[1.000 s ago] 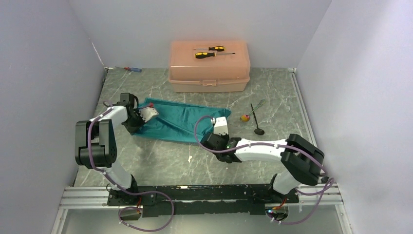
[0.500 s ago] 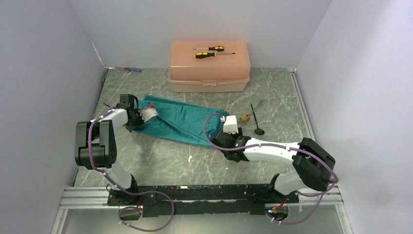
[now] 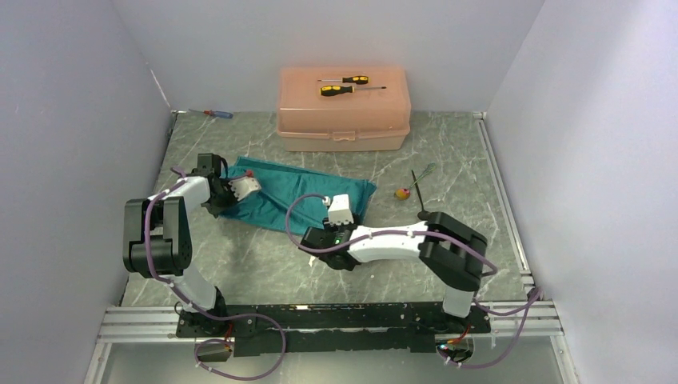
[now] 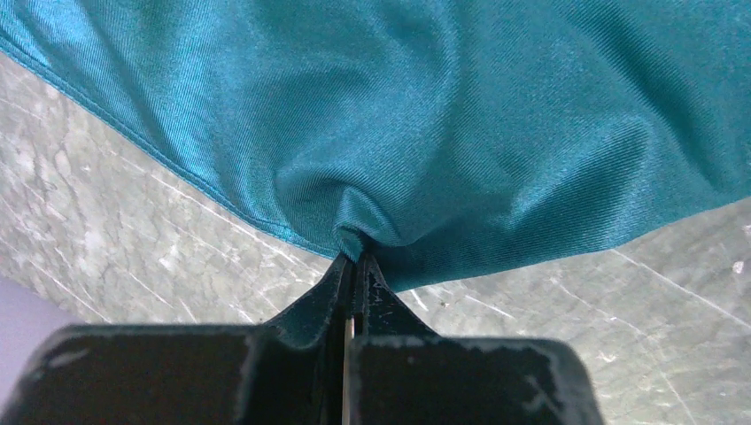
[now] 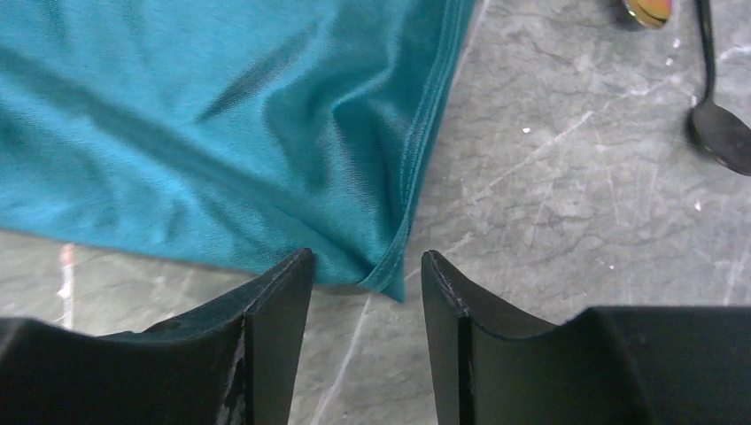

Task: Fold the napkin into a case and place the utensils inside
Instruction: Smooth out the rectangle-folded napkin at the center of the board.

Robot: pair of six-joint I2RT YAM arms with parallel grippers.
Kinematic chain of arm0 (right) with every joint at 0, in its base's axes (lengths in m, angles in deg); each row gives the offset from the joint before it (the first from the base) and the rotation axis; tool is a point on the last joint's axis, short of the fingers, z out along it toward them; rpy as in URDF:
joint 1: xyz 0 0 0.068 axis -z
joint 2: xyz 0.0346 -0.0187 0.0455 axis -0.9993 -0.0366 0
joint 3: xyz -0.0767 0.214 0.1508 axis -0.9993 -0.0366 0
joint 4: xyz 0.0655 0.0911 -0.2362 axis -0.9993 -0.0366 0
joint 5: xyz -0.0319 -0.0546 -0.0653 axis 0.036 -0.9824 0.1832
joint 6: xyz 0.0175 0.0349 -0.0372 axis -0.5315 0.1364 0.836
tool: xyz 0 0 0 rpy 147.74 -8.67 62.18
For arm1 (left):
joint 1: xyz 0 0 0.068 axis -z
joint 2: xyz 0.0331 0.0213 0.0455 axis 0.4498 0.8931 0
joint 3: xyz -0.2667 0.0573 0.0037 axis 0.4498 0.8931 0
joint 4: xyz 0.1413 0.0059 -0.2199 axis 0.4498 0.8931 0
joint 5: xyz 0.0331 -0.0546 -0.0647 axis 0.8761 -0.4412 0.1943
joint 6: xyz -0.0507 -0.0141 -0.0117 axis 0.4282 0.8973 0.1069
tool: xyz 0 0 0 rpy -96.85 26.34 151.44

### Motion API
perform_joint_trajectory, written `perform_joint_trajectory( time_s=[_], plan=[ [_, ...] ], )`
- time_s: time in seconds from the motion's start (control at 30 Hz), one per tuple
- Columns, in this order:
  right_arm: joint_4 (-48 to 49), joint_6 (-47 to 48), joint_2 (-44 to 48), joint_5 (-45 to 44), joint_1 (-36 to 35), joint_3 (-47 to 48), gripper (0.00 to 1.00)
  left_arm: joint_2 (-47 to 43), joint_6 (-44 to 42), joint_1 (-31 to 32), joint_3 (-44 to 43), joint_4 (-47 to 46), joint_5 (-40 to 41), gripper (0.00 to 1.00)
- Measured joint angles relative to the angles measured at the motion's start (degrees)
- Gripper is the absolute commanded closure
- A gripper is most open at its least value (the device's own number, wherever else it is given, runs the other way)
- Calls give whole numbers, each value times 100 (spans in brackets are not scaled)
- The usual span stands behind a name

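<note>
Napkin (image 3: 292,190) spread on the tabletop (image 3: 256,268), partly hidden
Left hand (image 4: 356,258) clamps its bunched edge; right hand (image 5: 367,266) gapes astride the near corner; spoon (image 5: 719,135) cut off at frame edge.

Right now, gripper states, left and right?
Left gripper: shut on the napkin.
Right gripper: open, holding nothing, poised at the napkin's corner.

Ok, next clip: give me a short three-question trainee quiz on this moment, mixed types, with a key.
1. True or false: the left hand is shut on the napkin.
2. What lies on the peach box? A) a cup B) two screwdrivers C) a plate
3. Fill in: the open right hand straddles the napkin's ____.
Key: 1 true; 2 B; 3 corner.
</note>
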Motion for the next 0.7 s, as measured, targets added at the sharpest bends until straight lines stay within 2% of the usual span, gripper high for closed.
perform_joint_trajectory(
  time_s=[0.23, 0.33, 0.47, 0.7],
  plan=[
    [-680, -627, -494, -302, 7, 157, 56, -4, -11, 24, -15, 85, -33, 97],
    [-688, -691, -490, -378, 28, 133, 65, -4, -20, 26, -13, 85, -31, 97],
    [-671, -750, -487, -398, 118, 4, 85, -4, -24, 26, 0, 68, -24, 97],
    [-522, -616, -101, -363, 249, -503, 92, -46, -127, 50, 109, -70, 68, 97]
  ],
)
